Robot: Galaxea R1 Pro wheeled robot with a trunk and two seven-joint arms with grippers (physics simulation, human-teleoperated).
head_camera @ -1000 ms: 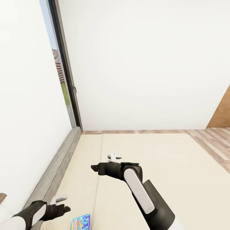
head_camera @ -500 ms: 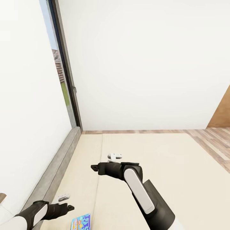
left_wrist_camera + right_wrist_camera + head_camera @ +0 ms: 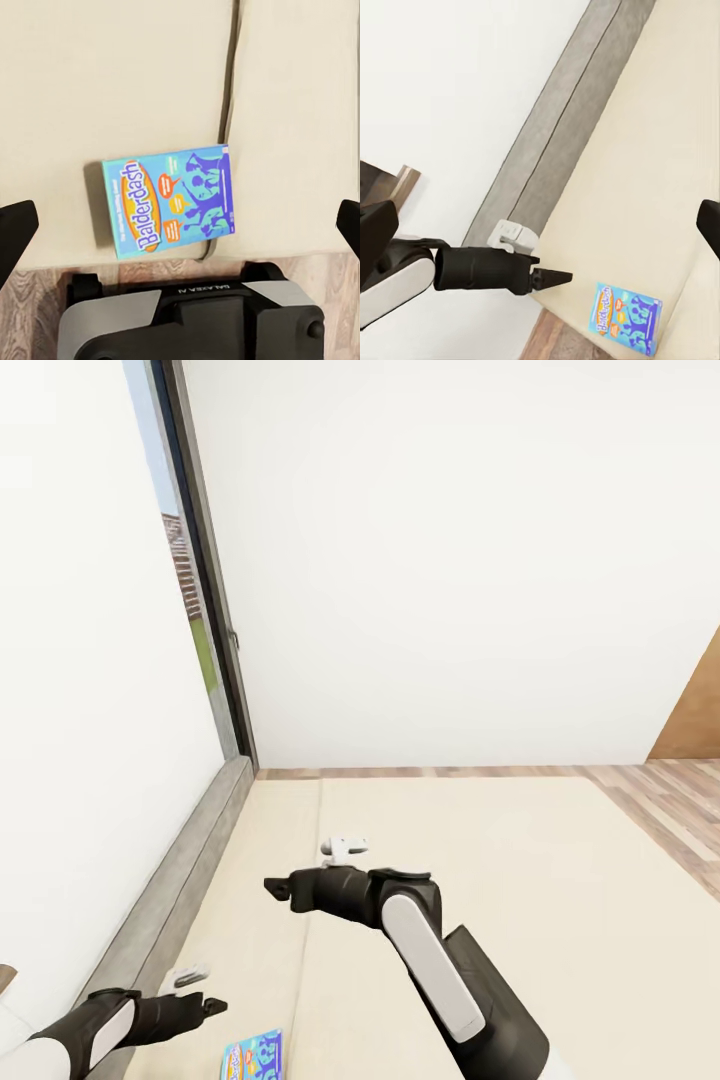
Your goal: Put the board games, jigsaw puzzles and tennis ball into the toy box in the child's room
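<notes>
The blue board game (image 3: 169, 202) is seen whole on the bed (image 3: 112, 82) from the left wrist, cut off in the head view; both pincers are spread wide, empty.

Your head camera looks down over the bed (image 3: 560, 880). Left wrist camera faces straight down, close on the blue board game (image 3: 171, 199); right wrist shares it obliquely.

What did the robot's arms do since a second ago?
The left gripper stayed about where it was, near the blue board game. The right gripper drifted a little left and down over the bed. Nothing was grabbed or dropped. The game, bed and headboard stayed put.
</notes>
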